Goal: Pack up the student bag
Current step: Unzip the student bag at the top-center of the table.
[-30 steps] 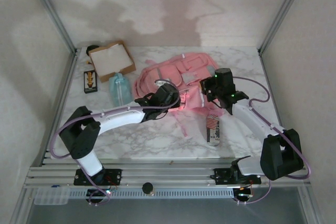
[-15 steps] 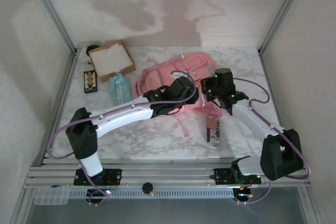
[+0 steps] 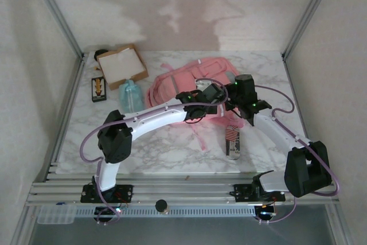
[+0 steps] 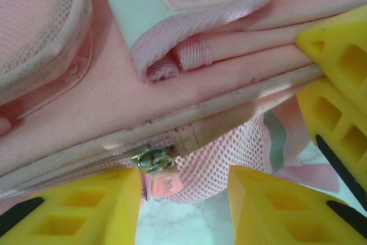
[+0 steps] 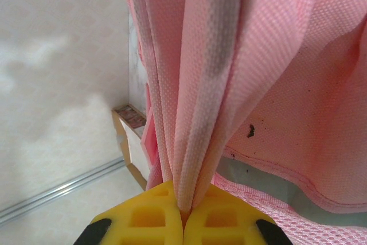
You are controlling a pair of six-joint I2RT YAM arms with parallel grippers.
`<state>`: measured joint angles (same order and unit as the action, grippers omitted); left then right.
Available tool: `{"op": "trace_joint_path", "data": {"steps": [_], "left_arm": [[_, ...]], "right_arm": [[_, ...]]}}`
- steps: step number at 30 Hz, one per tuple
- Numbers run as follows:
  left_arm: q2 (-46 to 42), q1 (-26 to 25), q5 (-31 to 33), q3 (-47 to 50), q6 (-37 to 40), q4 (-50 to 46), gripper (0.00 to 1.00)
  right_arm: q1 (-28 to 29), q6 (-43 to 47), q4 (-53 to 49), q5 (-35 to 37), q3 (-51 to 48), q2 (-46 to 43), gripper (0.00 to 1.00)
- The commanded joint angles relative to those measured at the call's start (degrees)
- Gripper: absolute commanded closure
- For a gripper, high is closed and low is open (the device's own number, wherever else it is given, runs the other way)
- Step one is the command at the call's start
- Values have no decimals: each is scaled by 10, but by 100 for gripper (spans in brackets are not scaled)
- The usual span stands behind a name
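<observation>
My left pincer (image 4: 184, 183), jaws apart, straddles the bag's (image 4: 114, 96) zip pull (image 4: 153, 160); my right pincer (image 5: 182, 200) clamps bag fabric.

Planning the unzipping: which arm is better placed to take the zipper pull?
Left, likely: the left gripper, open, is at the zipper pull; the right gripper is shut on the student bag.

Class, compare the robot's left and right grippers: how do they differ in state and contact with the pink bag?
The left gripper is open, while the right gripper is shut. The left one's fingers flank the zipper pull without clamping it; the right one pinches a fold of the student bag. Both have yellow fingers.
</observation>
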<state>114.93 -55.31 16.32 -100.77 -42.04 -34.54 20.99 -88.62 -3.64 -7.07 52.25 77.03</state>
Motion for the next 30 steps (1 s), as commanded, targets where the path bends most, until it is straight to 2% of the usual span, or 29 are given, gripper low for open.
{"op": "trace_joint_path", "data": {"steps": [1, 5, 8, 20, 25, 30], "left_arm": [[25, 2, 41, -32, -19, -39, 57], [44, 3, 82, -59, -29, -57, 59], [59, 4, 87, -70, -31, -52, 63], [78, 6, 124, -91, -48, -53, 90], [59, 3, 111, -80, -44, -62, 99], [0, 5, 105, -26, -50, -51, 100]], "right_arm": [[7, -14, 69, -42, 26, -16, 100], [7, -13, 68, -43, 25, -14, 100], [6, -16, 74, -47, 24, -13, 100], [5, -10, 68, -42, 23, -14, 100], [-3, -4, 69, -44, 21, -12, 100], [-20, 8, 65, -51, 19, -13, 100]]}}
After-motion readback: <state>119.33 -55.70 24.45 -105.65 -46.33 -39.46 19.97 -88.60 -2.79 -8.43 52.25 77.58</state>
